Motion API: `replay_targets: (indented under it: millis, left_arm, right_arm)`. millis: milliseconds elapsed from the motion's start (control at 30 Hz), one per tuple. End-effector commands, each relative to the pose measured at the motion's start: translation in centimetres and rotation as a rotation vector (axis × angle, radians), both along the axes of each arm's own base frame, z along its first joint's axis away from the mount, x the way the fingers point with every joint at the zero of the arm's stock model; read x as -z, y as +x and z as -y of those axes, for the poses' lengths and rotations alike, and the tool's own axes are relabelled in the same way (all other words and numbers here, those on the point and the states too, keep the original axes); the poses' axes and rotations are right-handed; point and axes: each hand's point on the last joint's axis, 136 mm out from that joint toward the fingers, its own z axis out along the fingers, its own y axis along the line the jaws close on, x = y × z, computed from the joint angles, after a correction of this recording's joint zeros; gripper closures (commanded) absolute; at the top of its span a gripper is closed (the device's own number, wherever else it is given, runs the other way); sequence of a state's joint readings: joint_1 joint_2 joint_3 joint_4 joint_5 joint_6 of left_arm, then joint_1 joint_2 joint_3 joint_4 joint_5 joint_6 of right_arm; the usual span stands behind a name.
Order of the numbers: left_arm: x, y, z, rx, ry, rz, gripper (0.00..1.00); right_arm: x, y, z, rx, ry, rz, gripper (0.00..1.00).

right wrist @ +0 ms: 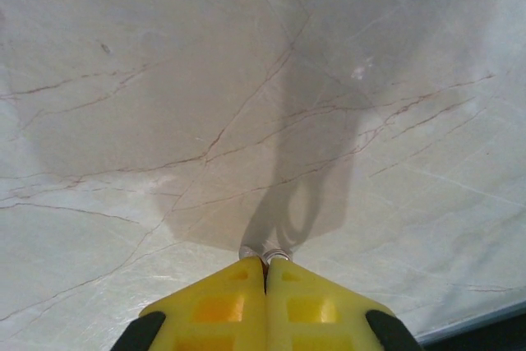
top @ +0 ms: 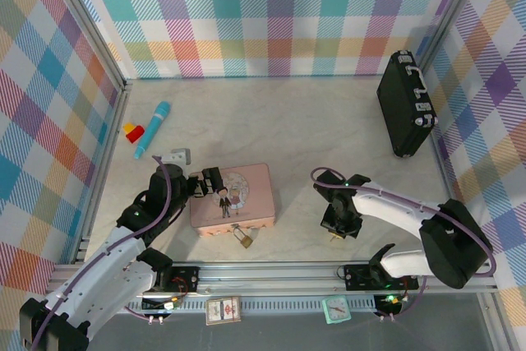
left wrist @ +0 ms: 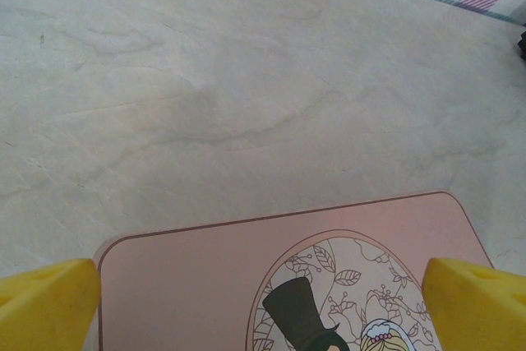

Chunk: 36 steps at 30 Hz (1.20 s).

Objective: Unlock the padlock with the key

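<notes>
The brass padlock (top: 244,237) lies on the table just in front of the pink tin (top: 251,195), its shackle towards the tin. My right gripper (top: 335,232) points down at the table to the right of the padlock, about a tin's width away. In the right wrist view its yellow fingers (right wrist: 222,306) are pressed together, and a sliver of silvery metal, the key (right wrist: 265,251), pokes out at the tips. My left gripper (top: 209,182) hovers over the tin's left part. It stands wide open, its fingertips (left wrist: 49,302) apart above the tin's lid (left wrist: 189,277).
A black case (top: 405,104) stands at the back right by the wall. A blue marker (top: 153,127) and a red and yellow block (top: 133,131) lie at the left. An aluminium rail (top: 271,273) runs along the near edge.
</notes>
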State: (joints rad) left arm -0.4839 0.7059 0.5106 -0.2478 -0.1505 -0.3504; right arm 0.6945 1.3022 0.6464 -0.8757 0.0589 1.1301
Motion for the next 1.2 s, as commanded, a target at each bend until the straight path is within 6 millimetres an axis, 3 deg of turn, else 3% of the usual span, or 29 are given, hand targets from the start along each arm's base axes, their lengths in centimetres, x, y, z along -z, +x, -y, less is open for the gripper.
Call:
replay_targets:
  millis: [0,233,600,767,967,1167]
  left_arm:
    - [-0.5,0.2,0.2,0.004,0.001,0.021,0.0]
    - [-0.4,0.3,0.2,0.002,0.004,0.017,0.0]
    - [-0.4,0.3,0.2,0.001,0.003,0.019,0.0]
    - [-0.4,0.3,0.2,0.0,0.004,0.017,0.0]
    - [-0.2,0.4,0.5,0.009,0.005,0.01,0.0]
    - [-0.5,0.6,2.4,0.096,-0.036,0.012,0.0]
  right_arm:
    - [0.3,-0.2,-0.7,0.019,0.046,0.005,0.99]
    - [-0.4,0.3,-1.6,0.015,0.115,0.054,1.0]
    - [-0.3,-0.3,-0.4,0.002,0.061,0.035,1.0]
    - [-0.6,0.1,-1.1,0.005,0.099,0.054,1.0]
    - [-4.0,2.2,-2.7,-0.005,0.197,0.175,1.0]
    - [-10.0,7.8,-6.5,0.081,0.594,0.491,1.0]
